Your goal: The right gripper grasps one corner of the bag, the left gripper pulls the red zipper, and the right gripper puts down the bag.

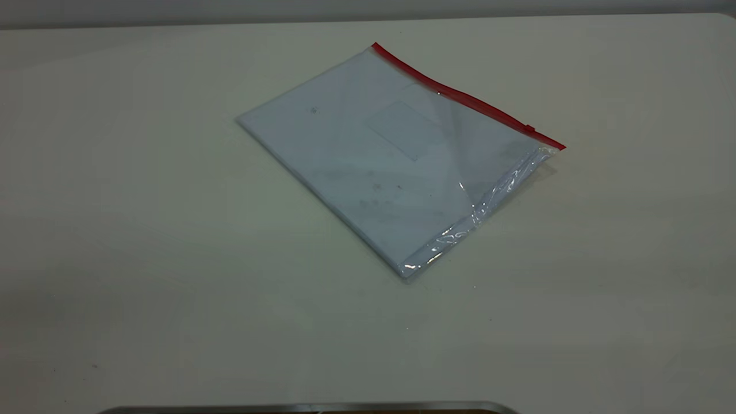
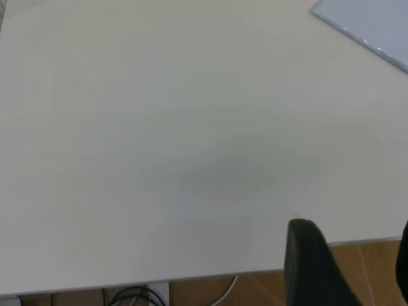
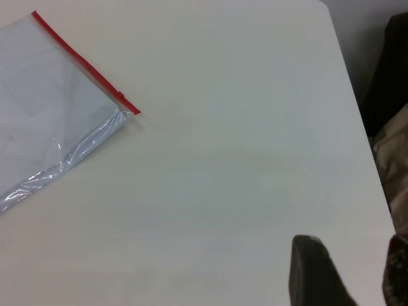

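Observation:
The bag (image 1: pixel 391 161) lies flat on the white table, a clear pouch with white sheets inside. The red zipper (image 1: pixel 460 95) runs along its far edge, with the slider tab (image 1: pixel 529 127) near the right end. The corner of the bag (image 1: pixel 555 148) is slightly raised beside the crinkly margin. Neither gripper shows in the exterior view. In the right wrist view the bag (image 3: pixel 44 108), the zipper (image 3: pixel 76 57) and that corner (image 3: pixel 131 113) lie far from my open, empty right gripper (image 3: pixel 352 245). My left gripper (image 2: pixel 354 233) is open and empty at the table edge, and one bag corner without red (image 2: pixel 370 25) shows far off.
The table's edge (image 2: pixel 191 277) shows in the left wrist view with wooden floor and cables (image 2: pixel 127 294) beyond it. The right wrist view shows the table's side edge (image 3: pixel 357 108) and a dark object (image 3: pixel 392 70) past it. A metal bar (image 1: pixel 310 407) lies at the near edge.

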